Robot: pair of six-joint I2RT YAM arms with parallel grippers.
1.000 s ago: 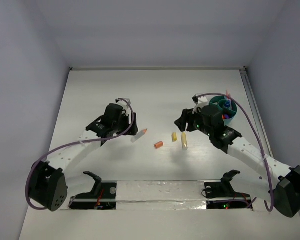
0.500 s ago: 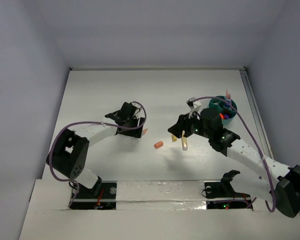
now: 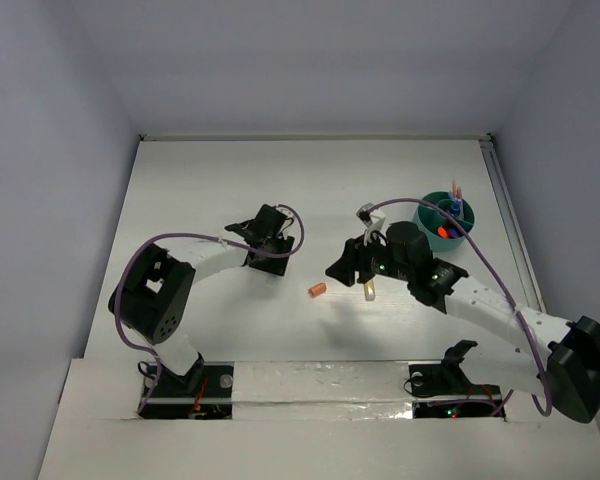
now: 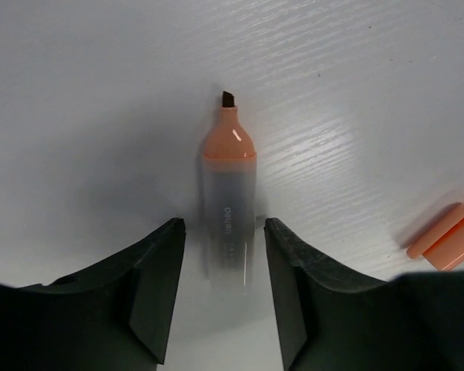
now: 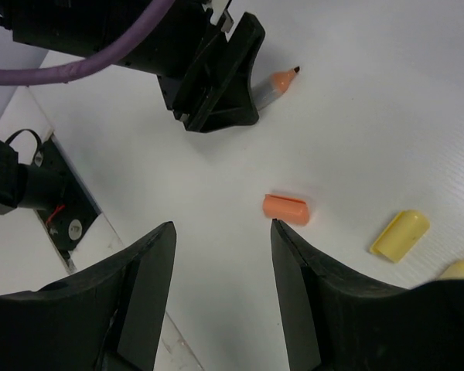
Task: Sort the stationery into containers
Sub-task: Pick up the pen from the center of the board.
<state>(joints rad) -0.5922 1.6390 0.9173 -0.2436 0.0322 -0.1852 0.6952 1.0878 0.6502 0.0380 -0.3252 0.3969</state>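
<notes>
The orange stub (image 4: pixel 445 236) lies flat on the tabletop (image 3: pixel 200 190), off to one side of the left hand (image 4: pixel 222 232) and apart from it. A yellow cap (image 5: pixel 400 235) rests near the stub, and a yellow marker (image 3: pixel 368 290) lies just beyond the cap. The right hand (image 5: pixel 220 232) hovers above this group, fingers spread, nothing between them. The teal organiser (image 3: pixel 421 212) stands well apart at the far right, with several items inside.

The orange highlighter (image 4: pixel 228 185) lies flat and uncapped between the parted fingers of the left hand. A narrow gap shows on each side of its barrel. Its long axis runs parallel to the fingers. The dark chisel tip points outward past the fingertips, away from the wrist.
</notes>
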